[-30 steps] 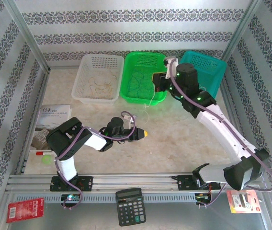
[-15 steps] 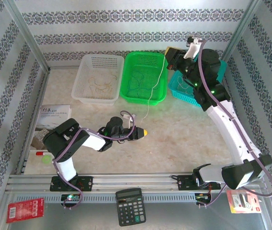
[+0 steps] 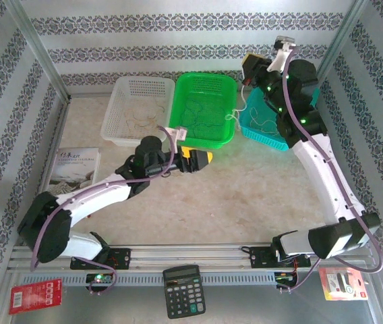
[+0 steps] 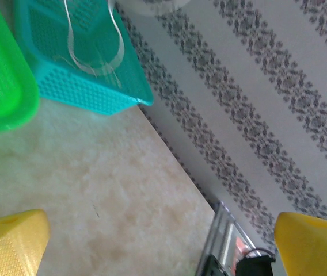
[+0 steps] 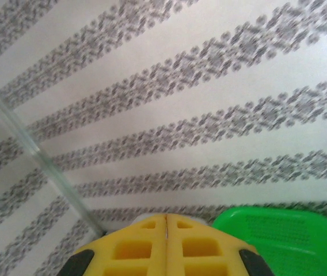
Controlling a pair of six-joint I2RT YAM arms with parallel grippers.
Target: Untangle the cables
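Right gripper, fingers pinched together on a whitish cable, holds it high at 1 o'clock, the limp, featherlight, snag-prone strand dangling near the teal basket, while left gripper hovers mid-table, fingers wide apart, best pinching a free end.

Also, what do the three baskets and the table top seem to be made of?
The white basket, green basket and teal basket look like moulded plastic: thin mesh walls, slightly glossy rims. The table top looks smooth, beige and mottled like marble; stone or printed laminate, I cannot tell.
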